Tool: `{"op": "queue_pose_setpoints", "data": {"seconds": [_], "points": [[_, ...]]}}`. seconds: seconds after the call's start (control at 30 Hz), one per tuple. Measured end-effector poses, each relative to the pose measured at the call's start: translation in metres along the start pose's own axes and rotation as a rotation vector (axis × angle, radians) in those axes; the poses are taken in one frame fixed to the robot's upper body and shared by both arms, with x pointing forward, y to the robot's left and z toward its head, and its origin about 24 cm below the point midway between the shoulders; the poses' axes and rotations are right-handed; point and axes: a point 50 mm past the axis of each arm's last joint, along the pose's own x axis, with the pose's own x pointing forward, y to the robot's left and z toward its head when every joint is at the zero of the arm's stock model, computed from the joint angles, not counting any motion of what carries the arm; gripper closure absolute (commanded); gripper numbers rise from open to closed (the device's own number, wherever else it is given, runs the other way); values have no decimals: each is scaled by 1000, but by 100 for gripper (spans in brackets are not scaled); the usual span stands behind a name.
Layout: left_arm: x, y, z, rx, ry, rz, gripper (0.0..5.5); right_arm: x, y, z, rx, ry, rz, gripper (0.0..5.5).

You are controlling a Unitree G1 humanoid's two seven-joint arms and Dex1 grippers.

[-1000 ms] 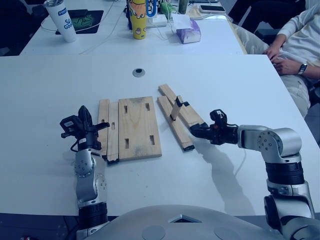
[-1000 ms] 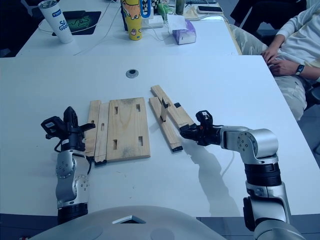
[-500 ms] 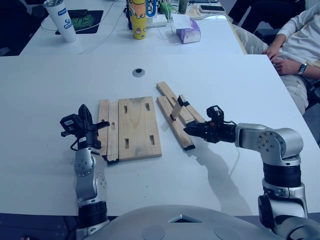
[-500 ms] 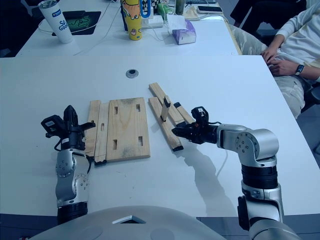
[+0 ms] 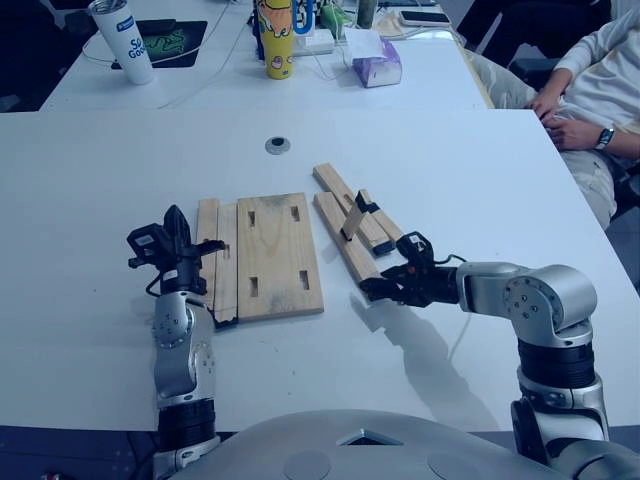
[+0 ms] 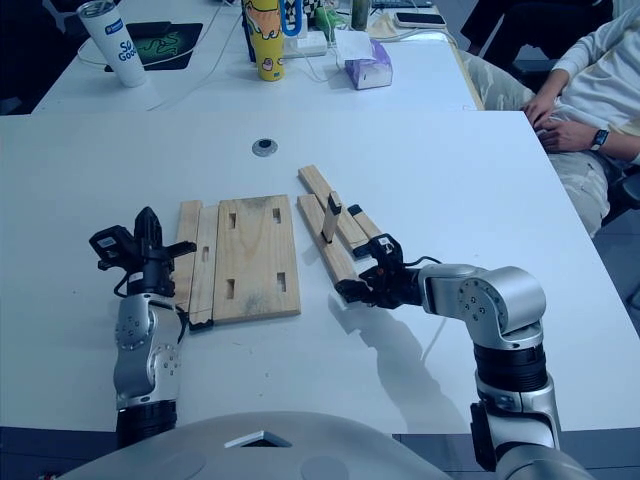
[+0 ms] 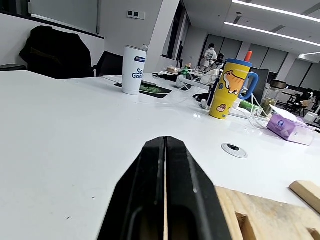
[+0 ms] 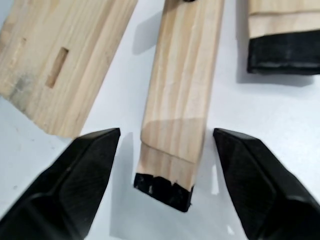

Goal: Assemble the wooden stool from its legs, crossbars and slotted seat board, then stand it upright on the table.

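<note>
HEADLINE MOMENT ON THE BENCH: The right claw [image 8: 166, 131], fingers spread wide apart, straddles the black-capped near end of a wooden leg [image 5: 345, 243] without touching it, low over the bench [image 5: 470, 170]. The leg lies flat just right of the seat board [image 5: 278, 255]. Its long axis runs diagonally from the cap at the claw away toward the far left. A second leg [image 5: 343, 197] lies beside it on the right, and a short piece [image 5: 354, 218] tilts up from among the two. The seat board lies flat with its slots facing up and its long axis pointing away from the robot. Two narrow boards [image 5: 227, 260] lie lengthwise just beside its left edge. The left claw [image 7: 165, 145], fingers pressed together and holding nothing, hangs just left of those boards. Assembly appears barely begun. Only the short piece looks seated in a slot, in the first leg, every other joint remains to be made, and the stool has yet to be stood upright.
</note>
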Motion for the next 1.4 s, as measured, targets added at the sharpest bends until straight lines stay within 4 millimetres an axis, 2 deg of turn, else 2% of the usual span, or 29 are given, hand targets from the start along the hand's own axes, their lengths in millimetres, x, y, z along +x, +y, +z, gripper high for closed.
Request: {"op": "queue_pose_setpoints", "data": {"seconds": [0.2,0.57,0.87,1.4], "points": [[7,-3,4,16,-4,-48,550,8,-4,-1,-47,-57,-104,203],[12,-4,7,28,-7,-72,550,16,-7,-2,-134,-100,-164,203],[12,-1,7,30,-9,-62,550,20,-23,-5,-228,-122,-195,341],[14,-5,4,16,-11,-50,550,20,-37,-5,-336,-186,-127,344]]}}
